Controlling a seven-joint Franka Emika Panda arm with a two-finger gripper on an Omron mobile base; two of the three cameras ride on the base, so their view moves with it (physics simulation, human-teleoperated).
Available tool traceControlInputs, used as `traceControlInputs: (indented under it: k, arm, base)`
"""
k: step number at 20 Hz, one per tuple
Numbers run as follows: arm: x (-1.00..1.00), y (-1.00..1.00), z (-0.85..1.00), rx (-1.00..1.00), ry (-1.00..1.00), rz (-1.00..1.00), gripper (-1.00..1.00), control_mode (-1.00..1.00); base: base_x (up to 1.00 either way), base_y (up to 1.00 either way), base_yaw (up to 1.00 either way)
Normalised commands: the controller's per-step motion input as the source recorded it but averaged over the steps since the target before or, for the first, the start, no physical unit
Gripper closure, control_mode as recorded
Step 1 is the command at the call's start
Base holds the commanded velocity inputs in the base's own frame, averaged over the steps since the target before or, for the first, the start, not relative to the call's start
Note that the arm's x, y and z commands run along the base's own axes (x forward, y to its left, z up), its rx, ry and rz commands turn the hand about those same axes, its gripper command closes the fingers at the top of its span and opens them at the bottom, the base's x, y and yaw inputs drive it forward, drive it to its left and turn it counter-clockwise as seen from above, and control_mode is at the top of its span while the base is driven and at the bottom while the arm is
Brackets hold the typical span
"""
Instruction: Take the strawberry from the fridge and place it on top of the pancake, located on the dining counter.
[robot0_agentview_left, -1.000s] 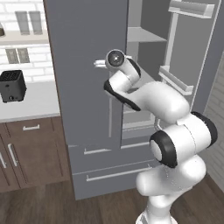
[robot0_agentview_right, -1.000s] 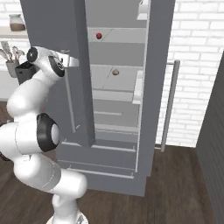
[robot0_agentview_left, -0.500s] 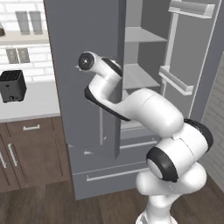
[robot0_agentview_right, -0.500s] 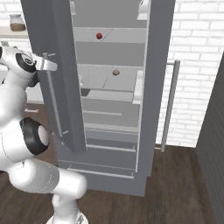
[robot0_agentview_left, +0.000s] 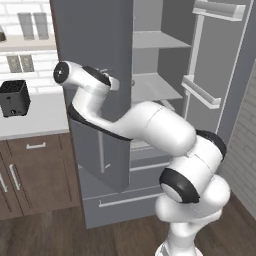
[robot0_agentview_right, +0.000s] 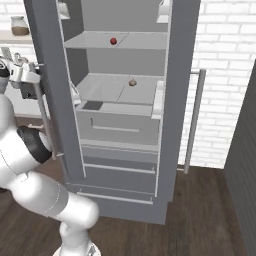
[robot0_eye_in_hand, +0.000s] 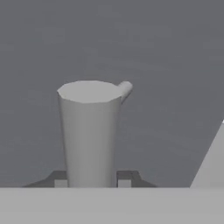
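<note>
Grey and tall, the matte two-door fridge (robot0_agentview_right: 165, 100) stood with both doors swung wide. On its top pale shelf sat the tiny round bright-red strawberry (robot0_agentview_right: 113, 41), near the middle. One shelf lower lay a small brownish-tan lump (robot0_agentview_right: 132, 83), well apart from the red fruit. Below that shelf were the wide grey drawers (robot0_agentview_right: 118, 127).

The robot's white arm reached to the left door. Its two-finger gripper (robot0_eye_in_hand: 89, 183) had a dark tip on each side of the long thin grey door handle (robot0_eye_in_hand: 89, 131), pressed right against it. So the pincer was clamped on the handle. In the right base view the gripper (robot0_agentview_right: 33, 82) sat at the same handle (robot0_agentview_right: 47, 125), on the outer side of the open door.

A black boxy toaster (robot0_agentview_left: 14, 98) stood on the narrow white worktop (robot0_agentview_left: 35, 117) over brown wooden cabinets (robot0_agentview_left: 37, 175). A small jar (robot0_agentview_right: 19, 25) sat on a shelf by the white brick wall.
</note>
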Motion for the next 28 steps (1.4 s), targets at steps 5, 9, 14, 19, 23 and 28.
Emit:
traceControlInputs:
  k: [5,9,14,19,23,28]
  arm:
    - [-0.27,0.3,0.0,-0.02,0.0,-0.14,-1.0,-1.0]
    - [-0.31,0.0,0.0,0.0,-0.02,-0.04,-1.0,-1.0]
    - [0.04,0.01,0.0,0.0,-0.04,-0.01,-1.0,-1.0]
    - [-0.28,0.06,0.0,0.0,0.0,-0.13,-1.0,-1.0]
    - [-0.02,0.18,0.0,0.0,-0.02,-0.07,-1.0,-1.0]
    - [-0.02,0.21,0.0,0.0,-0.01,0.02,-1.0,-1.0]
  base:
    - [0.0,0.0,0.0]
    - [0.0,0.0,0.0]
    - [0.0,0.0,0.0]
    - [0.0,0.0,0.0]
    - [0.0,0.0,0.0]
    - [0.0,0.0,0.0]
